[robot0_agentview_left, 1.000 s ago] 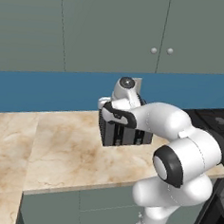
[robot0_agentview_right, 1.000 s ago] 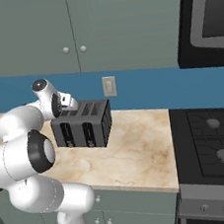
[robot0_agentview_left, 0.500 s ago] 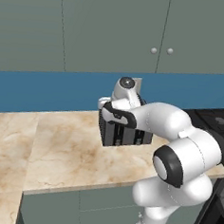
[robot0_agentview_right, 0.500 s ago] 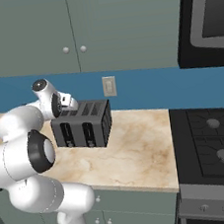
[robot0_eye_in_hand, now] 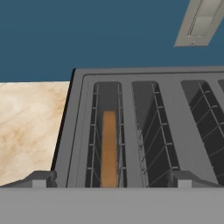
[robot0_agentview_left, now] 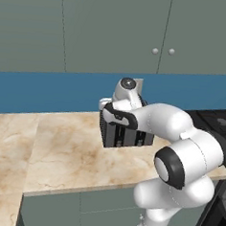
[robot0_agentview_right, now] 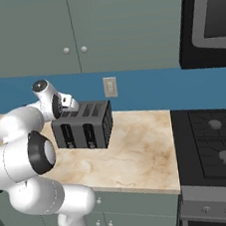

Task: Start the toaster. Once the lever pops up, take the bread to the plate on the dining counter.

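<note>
You've got gripper (robot0_eye_in_hand: 109,179) parked right over toaster (robot0_agentview_right: 83,125), fingers spread wide, nothing held. Bread (robot0_eye_in_hand: 109,148) sits deep in toaster's leftmost slot in hand view, so looks like you're lining up above it, probably waiting on pop-up.

Arm covers much of the toaster (robot0_agentview_left: 125,135); the bread (robot0_eye_in_hand: 109,148) runs under the bottom band, lower end unseen.

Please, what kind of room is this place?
It looks like a home kitchen, a rendered one: a toaster stands on a marble worktop, a gas stove is beside it, and grey-green wall cabinets hang above.
</note>
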